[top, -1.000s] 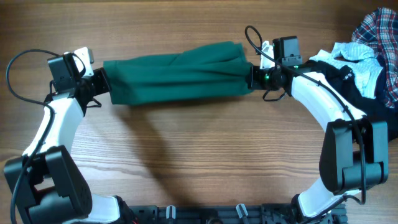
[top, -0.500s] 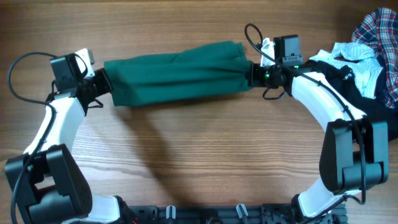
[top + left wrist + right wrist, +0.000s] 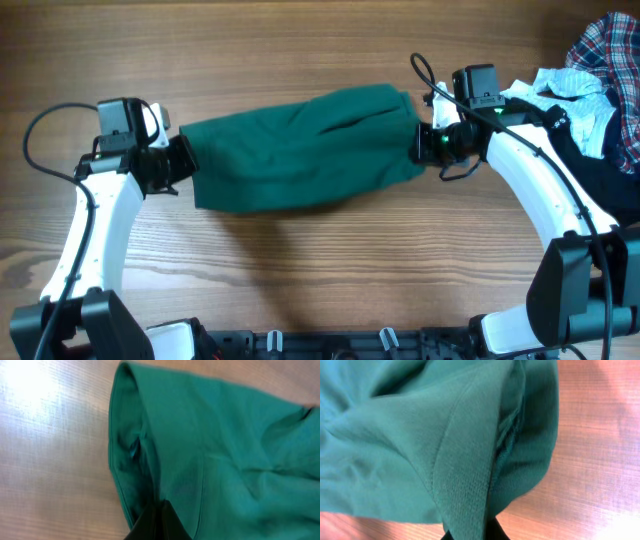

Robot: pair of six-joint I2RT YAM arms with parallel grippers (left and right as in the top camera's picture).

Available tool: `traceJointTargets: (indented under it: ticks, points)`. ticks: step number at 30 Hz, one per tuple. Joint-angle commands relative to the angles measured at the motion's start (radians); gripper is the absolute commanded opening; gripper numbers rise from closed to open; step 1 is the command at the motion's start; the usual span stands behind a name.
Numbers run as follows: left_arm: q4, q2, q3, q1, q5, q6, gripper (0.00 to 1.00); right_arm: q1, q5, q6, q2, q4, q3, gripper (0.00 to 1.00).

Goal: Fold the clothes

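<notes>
Tension is the thing to manage: the green garment (image 3: 300, 150) is stretched between the two arms over the middle of the bench (image 3: 300, 285). The left end effector (image 3: 183, 165) is pressed together on the garment's left end and the right end effector (image 3: 420, 145) on its right end. A soft shadow beneath suggests the cloth is raised off the wood, though that is a judgement. To do this step well, both arms should travel at an even pace so the span neither sags nor pulls out of a pinch. One long edge should then be laid down first, so the layers settle flat rather than twisted. Neither pinch should let go until the fabric rests on the bench. Both wrist views show only dark tips at the bottom edge with folds running into them, so how many layers each one grips cannot be told. Nor is it clear what kind of garment this is. At far right, well apart, the plaid shirt (image 3: 605, 45) is cut off by the frame. The white piece (image 3: 572, 85) lies crumpled there, and the black garment (image 3: 600, 165) is partly hidden by the right arm.
</notes>
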Motion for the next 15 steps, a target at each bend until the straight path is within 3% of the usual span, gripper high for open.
traceJointTargets:
  ticks: [1, 8, 15]
  points:
    - [-0.099, -0.018, 0.001, -0.004, -0.006, -0.046, 0.04, -0.007, 0.013, -0.026, -0.018, -0.087, 0.018, 0.04]
    - [-0.153, -0.018, 0.001, -0.004, -0.023, -0.047, 0.04, -0.007, 0.012, -0.039, -0.024, -0.129, 0.018, 0.04]
    - [0.097, -0.016, 0.001, -0.004, -0.100, -0.084, 0.04, -0.007, 0.061, -0.035, -0.028, 0.157, 0.017, 0.04]
